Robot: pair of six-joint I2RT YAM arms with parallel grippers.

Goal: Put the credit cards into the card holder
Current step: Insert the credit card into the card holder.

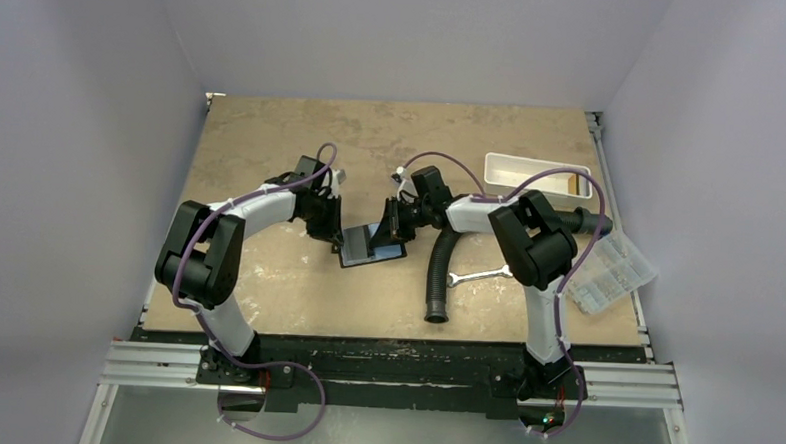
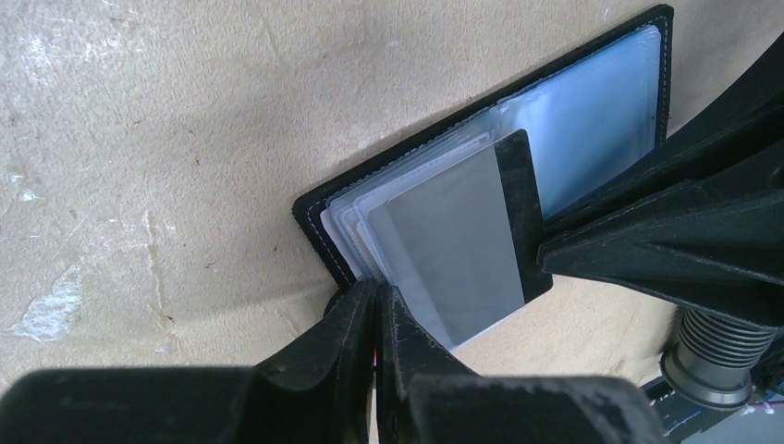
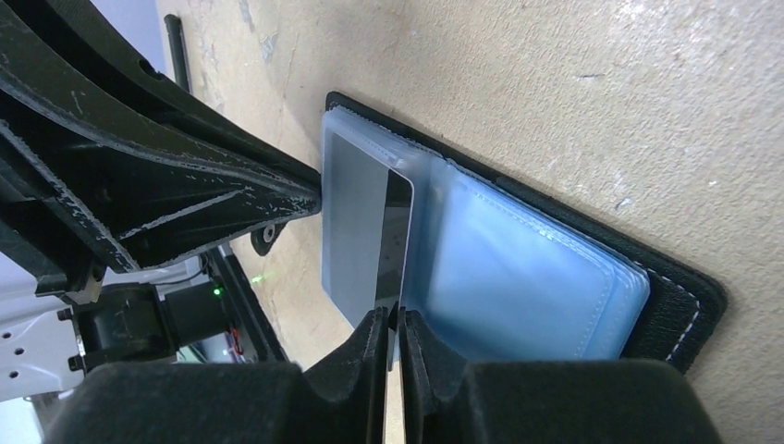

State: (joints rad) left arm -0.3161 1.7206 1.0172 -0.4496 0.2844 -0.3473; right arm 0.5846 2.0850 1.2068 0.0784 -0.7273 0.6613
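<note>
Right wrist: my right end effector (image 3: 390, 326) pinches the card (image 3: 356, 231), left end effector (image 2: 377, 305) the holder (image 3: 679, 301)'s sleeve; feed it flat.

2 white arms (image 1: 260, 204) with black joints, purple cables (image 1: 437, 155).

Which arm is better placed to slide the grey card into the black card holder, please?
Right. The right claw pinches the grey black-striped card by its striped edge, over the open black card holder's clear plastic sleeves; the left claw only pinches a sleeve corner.
</note>
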